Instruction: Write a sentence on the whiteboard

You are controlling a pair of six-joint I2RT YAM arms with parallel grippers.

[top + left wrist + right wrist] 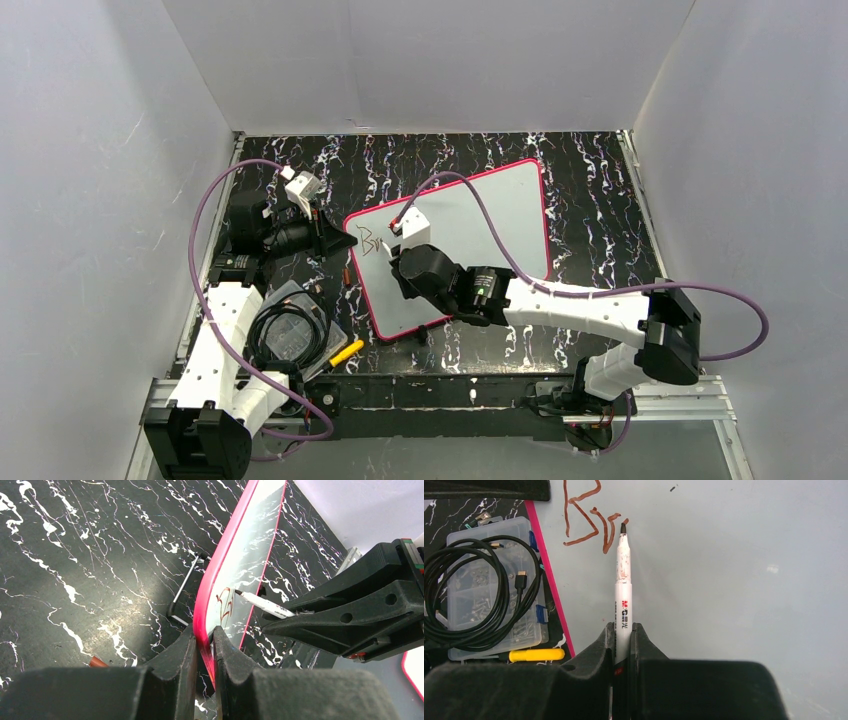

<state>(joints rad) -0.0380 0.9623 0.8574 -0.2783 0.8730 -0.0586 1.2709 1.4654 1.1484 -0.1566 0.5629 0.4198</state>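
The whiteboard [515,200] lies tilted on the black marbled table, with a white face and a pink-red frame. My left gripper [345,242] is shut on its left frame edge [204,640]. My right gripper [398,258] is shut on a white marker [623,580], which sits upright between the jaws [623,630]. The marker tip touches the board just right of the reddish-brown lettering [584,520]. The lettering reads "Br" plus a short stroke. It also shows in the left wrist view [225,605] and in the top view [370,240].
A clear plastic parts box with a coiled black cable [290,330] on top sits left of the board, also in the right wrist view [484,595]. A yellow-handled screwdriver lies beside it. A small brown piece [97,662] lies on the table. White walls enclose the table.
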